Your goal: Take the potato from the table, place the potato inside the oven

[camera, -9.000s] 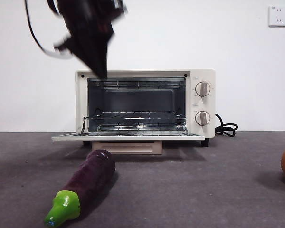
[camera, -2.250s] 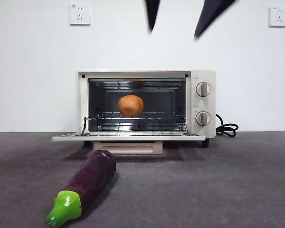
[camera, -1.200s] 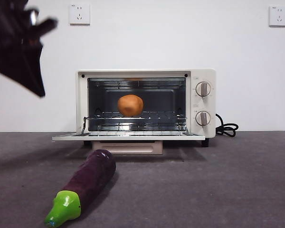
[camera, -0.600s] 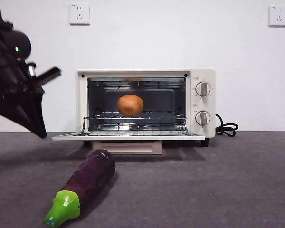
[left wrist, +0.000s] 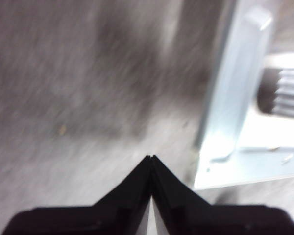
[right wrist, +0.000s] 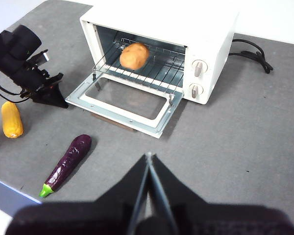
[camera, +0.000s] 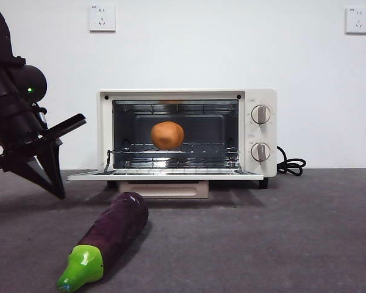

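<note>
While the potato (camera: 168,135) sits on the oven (camera: 186,133) rack, the left end effector (camera: 56,190), clenched empty, hangs beside the open door (camera: 165,176).

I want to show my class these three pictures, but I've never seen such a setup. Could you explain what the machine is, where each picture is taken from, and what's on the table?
It is a robot with two arms at a table, each ending in a two-jawed gripper. One picture looks level across the table; the other two come from cameras on the wrists. The oven stands with its door folded down, and the potato sits on the rack inside. An eggplant lies in front of the oven, and a yellow vegetable lies off to the side. The left gripper, shut and holding nothing, is low beside the corner of the open door. The right gripper, also shut and empty, hangs high above the table.
</note>
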